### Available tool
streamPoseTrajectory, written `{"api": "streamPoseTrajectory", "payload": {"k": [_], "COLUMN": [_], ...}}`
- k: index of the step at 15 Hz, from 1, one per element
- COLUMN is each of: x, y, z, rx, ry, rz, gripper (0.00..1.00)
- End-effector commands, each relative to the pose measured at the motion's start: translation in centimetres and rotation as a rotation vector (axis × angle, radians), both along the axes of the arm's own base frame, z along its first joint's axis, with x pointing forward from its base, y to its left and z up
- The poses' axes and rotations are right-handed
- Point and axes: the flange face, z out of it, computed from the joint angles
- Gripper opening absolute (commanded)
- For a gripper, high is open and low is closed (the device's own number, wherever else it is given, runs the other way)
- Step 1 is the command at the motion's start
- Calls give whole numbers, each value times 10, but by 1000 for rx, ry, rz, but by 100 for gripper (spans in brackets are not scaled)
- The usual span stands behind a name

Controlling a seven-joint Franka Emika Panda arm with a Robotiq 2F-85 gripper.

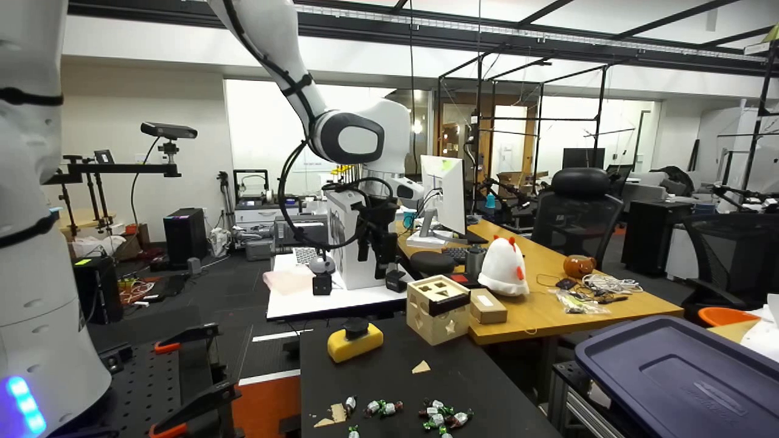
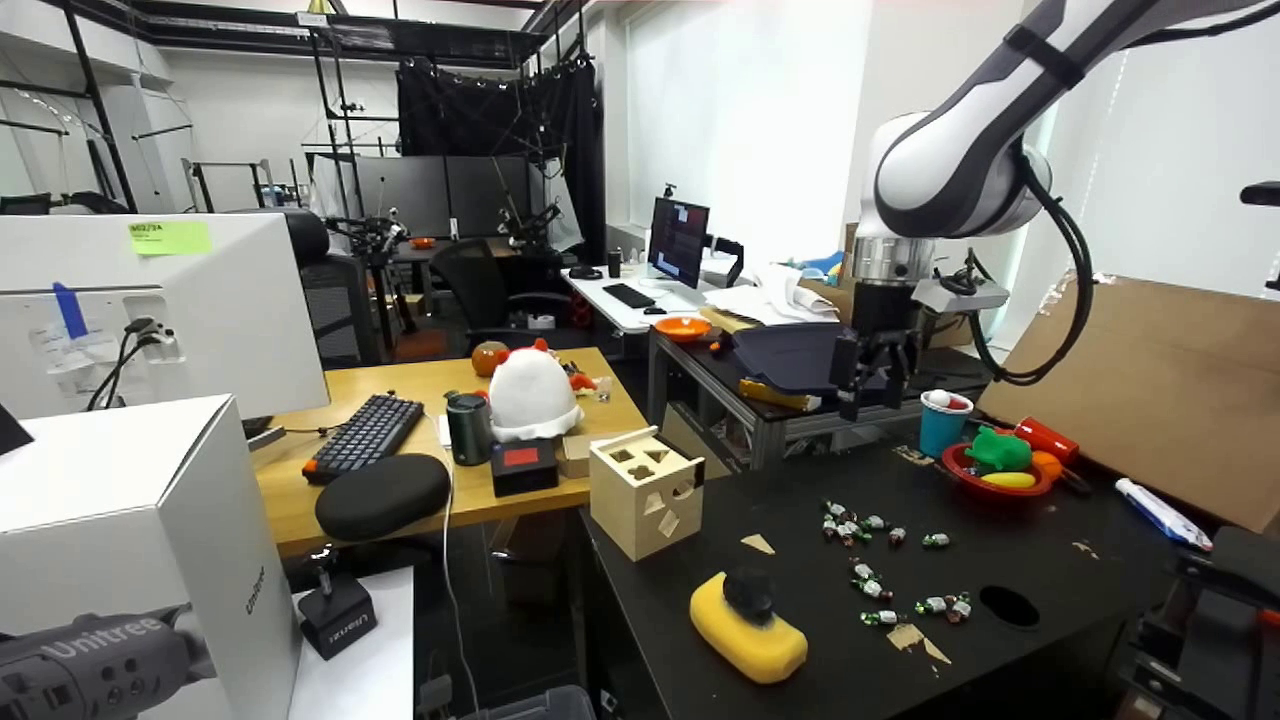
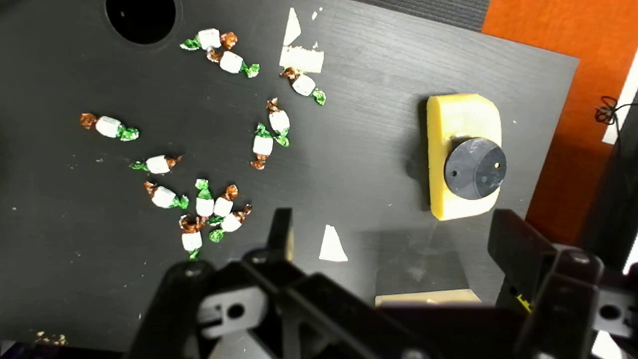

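Note:
My gripper (image 1: 374,260) is open and empty above the black table (image 3: 359,164). Its spread fingers also show in an exterior view (image 2: 870,400) and in the wrist view (image 3: 394,219). A yellow block with a round black knob (image 3: 463,112) lies on the table; it shows in both exterior views (image 1: 356,348) (image 2: 745,640). A pale wooden box with shaped holes (image 2: 640,500) stands at the table edge; in the wrist view only its rim (image 3: 423,297) shows, below the fingers. Several wrapped candies (image 3: 204,205) lie scattered on the table, beside a pale triangular scrap (image 3: 332,245).
A red bowl (image 2: 958,480) with toys, a blue cup (image 2: 938,432) and a red cup (image 2: 1045,440) stand by a cardboard panel (image 2: 1150,400). A wooden desk (image 1: 548,322) holds a white plush (image 1: 502,267) and a small carton (image 1: 489,307). The table has a round hole (image 3: 141,17).

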Motion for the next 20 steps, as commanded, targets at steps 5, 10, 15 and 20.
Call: {"api": "streamPoseTrajectory", "payload": {"k": [5,10,15,20], "x": [45,51,53,57], "y": [-19,-37,-40,-28], "z": [-48,-86,-114,-113], "rx": [-98,-172,-171,-135], "ry": [-16,29,74,97], "rz": [-103,-256,-363,-386], "gripper": [100,100,100,100]}}
